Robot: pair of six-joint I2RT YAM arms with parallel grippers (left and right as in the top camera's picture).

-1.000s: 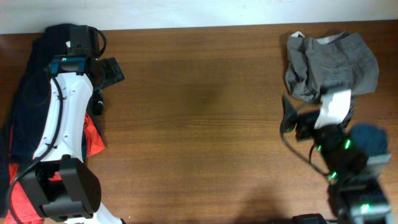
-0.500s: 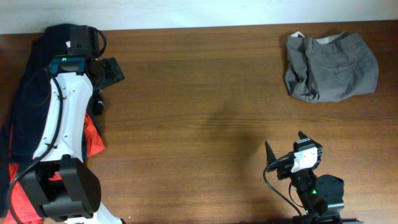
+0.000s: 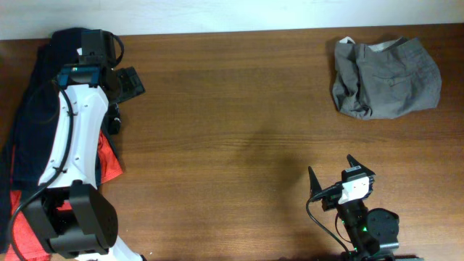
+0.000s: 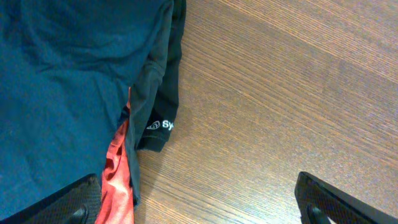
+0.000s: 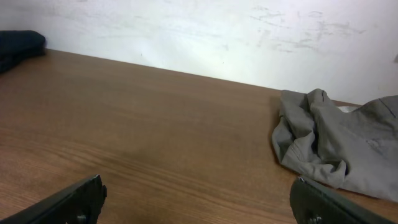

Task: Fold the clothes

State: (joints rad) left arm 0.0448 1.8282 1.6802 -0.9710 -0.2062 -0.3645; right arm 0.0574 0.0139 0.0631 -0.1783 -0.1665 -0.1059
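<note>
Lying in a rumpled heap, the grey-khaki shorts (image 3: 388, 78) are resting on the wooden table (image 3: 232, 123) near its far right corner, close to the white wall (image 5: 186, 31). A stitched pocket is facing up and pale lining is peeking out at the top edge. The right gripper (image 3: 331, 169) is hovering well apart from them, down by the near edge. In the right wrist view its fingers (image 5: 78, 200) are spreading wide over bare wood, gripping nothing, and the shorts (image 5: 348, 149) are sitting ahead and to the right. Across the table, the left gripper (image 3: 122, 101) is hanging at the edge of a dark navy garment (image 3: 29, 123). Its jaws are also gaping and holding nothing. Beneath that navy garment (image 4: 62, 81), an orange-red garment (image 4: 118, 180) is showing through.
</note>
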